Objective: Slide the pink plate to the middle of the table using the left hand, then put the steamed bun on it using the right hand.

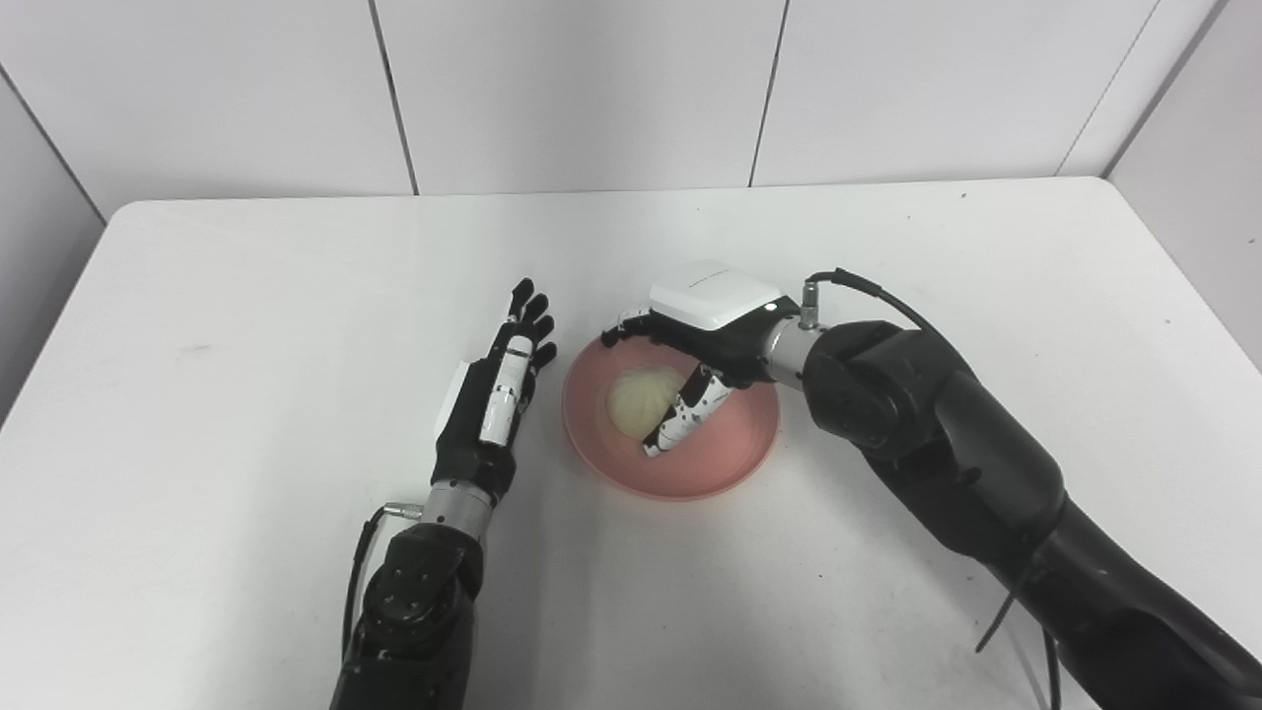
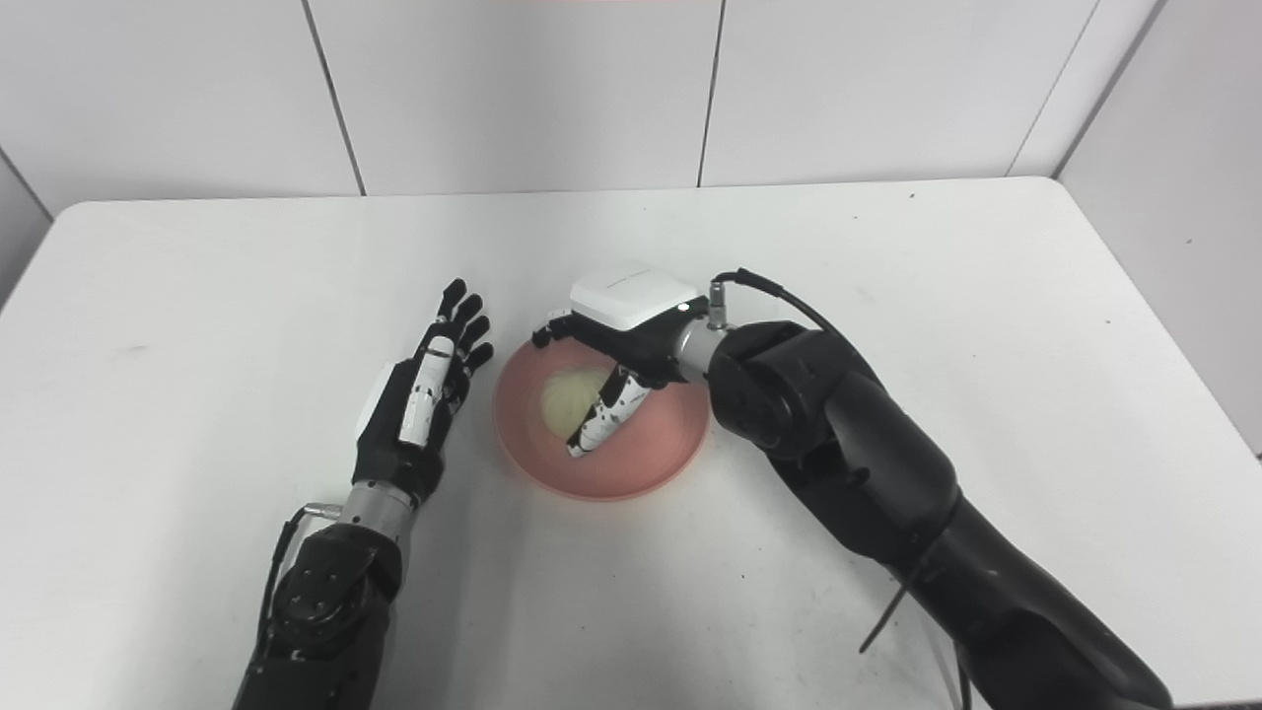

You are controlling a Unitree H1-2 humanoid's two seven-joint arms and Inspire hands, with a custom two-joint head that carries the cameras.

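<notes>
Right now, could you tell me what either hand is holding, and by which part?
The right hand is at the steamed bun but not holding it, over the pink plate. The left hand holds nothing.

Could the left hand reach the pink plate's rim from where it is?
Probably yes. The left hand lies open on the table just beside the pink plate, with bare table between; the right hand works over the plate's far side.
</notes>
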